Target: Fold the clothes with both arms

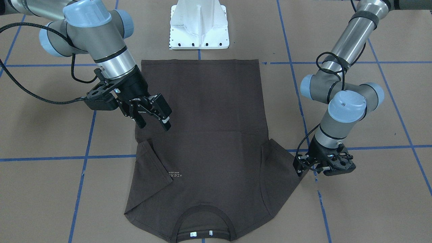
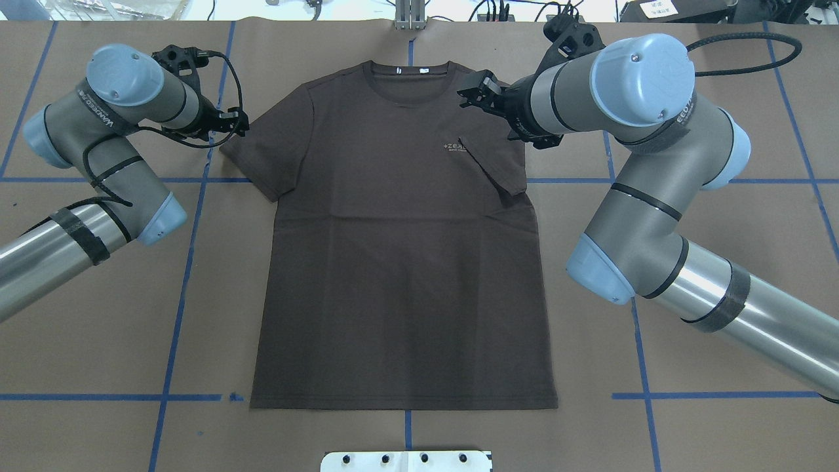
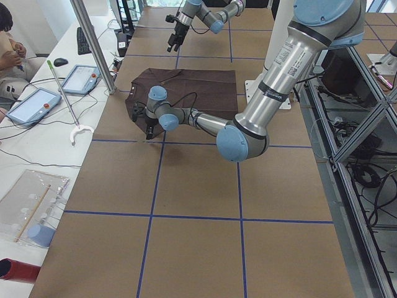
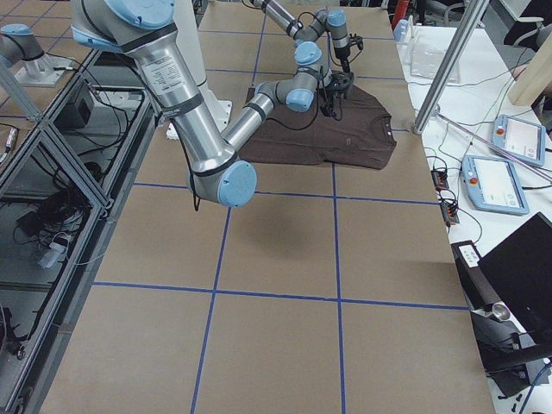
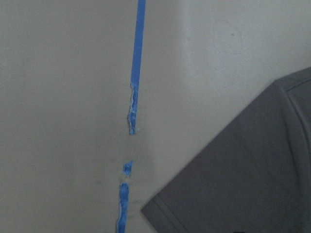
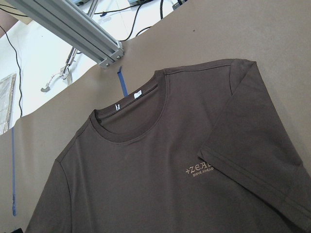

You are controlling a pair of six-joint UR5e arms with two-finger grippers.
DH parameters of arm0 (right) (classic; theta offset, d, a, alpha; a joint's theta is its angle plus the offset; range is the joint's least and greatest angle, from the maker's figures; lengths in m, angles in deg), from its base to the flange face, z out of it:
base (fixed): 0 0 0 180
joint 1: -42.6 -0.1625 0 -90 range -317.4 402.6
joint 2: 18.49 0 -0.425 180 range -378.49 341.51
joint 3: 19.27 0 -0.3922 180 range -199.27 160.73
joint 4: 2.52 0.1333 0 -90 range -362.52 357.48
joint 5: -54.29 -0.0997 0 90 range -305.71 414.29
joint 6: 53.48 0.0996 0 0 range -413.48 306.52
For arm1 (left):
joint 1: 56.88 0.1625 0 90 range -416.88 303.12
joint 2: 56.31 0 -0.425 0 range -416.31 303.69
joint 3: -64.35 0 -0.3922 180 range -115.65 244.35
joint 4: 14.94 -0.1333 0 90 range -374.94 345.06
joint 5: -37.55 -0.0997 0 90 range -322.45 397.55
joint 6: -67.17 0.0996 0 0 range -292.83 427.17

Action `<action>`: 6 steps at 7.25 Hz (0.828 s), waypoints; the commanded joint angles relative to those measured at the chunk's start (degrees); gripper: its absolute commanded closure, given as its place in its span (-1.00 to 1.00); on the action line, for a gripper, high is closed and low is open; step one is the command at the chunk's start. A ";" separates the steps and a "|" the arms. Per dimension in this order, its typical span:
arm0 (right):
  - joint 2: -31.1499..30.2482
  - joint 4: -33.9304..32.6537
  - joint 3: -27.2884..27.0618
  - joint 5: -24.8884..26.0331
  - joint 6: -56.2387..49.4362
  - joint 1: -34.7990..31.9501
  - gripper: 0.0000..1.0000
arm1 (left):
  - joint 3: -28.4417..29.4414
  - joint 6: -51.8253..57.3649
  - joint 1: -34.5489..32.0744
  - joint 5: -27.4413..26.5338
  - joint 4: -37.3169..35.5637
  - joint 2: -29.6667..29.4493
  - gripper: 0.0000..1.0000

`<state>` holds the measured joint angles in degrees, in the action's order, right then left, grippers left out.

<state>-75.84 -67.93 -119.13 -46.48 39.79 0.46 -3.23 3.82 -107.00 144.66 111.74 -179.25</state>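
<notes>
T-shirt (image 2: 393, 262) lay flat, one sleeve (image 1: 156, 163) folded inward. Right gripper (image 1: 154, 125) hovered above it, jaws spread. The left gripper (image 1: 301, 166) was mostly spread, and closing.

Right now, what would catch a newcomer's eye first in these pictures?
A dark brown T-shirt lies flat mid-table, one sleeve folded onto its chest, the other sleeve spread out. The right gripper hovers open over the shirt; the left gripper sits low at the spread sleeve's edge.
</notes>
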 commanded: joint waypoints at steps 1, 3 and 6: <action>-0.48 -0.07 -1.03 0.13 0.42 0.04 -1.00 | 0.43 0.07 0.11 -0.59 0.06 -0.28 -0.41; -0.57 -0.07 -0.86 0.22 0.42 0.30 -1.00 | 0.52 0.33 0.11 -0.50 0.06 0.07 -0.36; -1.44 0.02 -1.03 0.48 0.51 0.92 -1.00 | -0.80 -0.37 0.72 -0.15 -0.64 0.42 -0.26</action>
<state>-76.92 -67.98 -120.01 -46.10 40.23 1.08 -3.68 3.81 -106.66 144.44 111.34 -178.93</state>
